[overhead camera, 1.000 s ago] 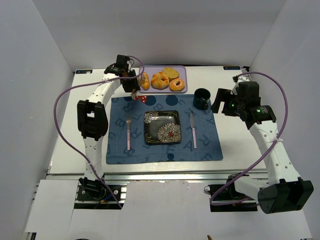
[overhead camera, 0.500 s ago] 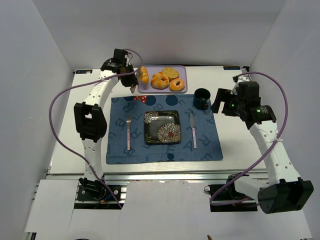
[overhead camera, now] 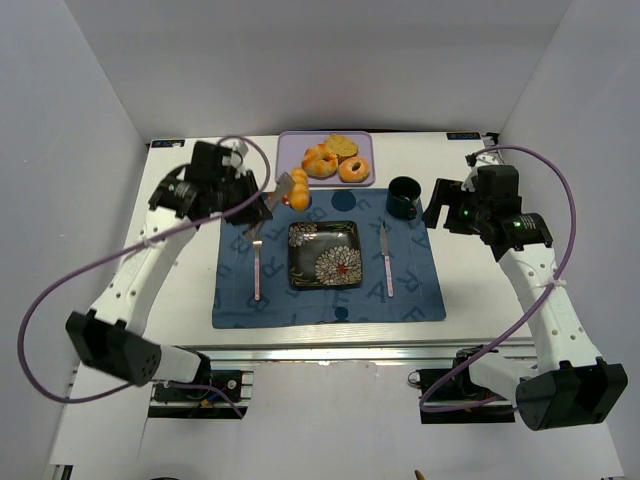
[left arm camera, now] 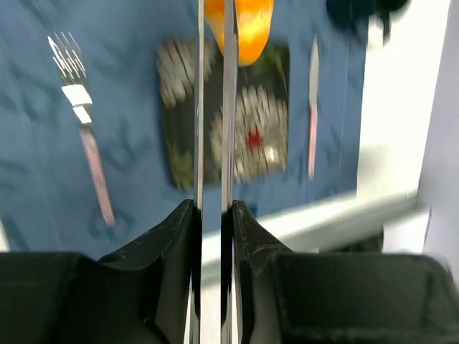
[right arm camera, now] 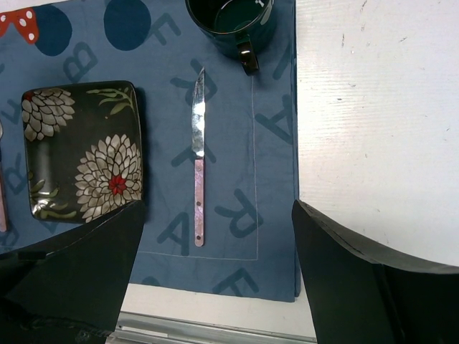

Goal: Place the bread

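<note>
Shows the left fingers (left arm camera: 228,107) clamped on the bread (left arm camera: 251,25), gripped near the blade tips, with part of the roll bulging out to one side. Locates the bread in the air over the far edge of the blue placemat (overhead camera: 300,305), between the pastry tray (overhead camera: 285,145) and the floral plate (overhead camera: 324,254), just beyond the plate's far-left corner. Sets the roll's long axis roughly far-to-near in the top view. Suggests a short carry nearward and slightly right, assuming the plate as goal. Shows the right fingers (right arm camera: 72,272) spread wide, empty, near the mug (overhead camera: 404,197), farther from the bread.
</note>
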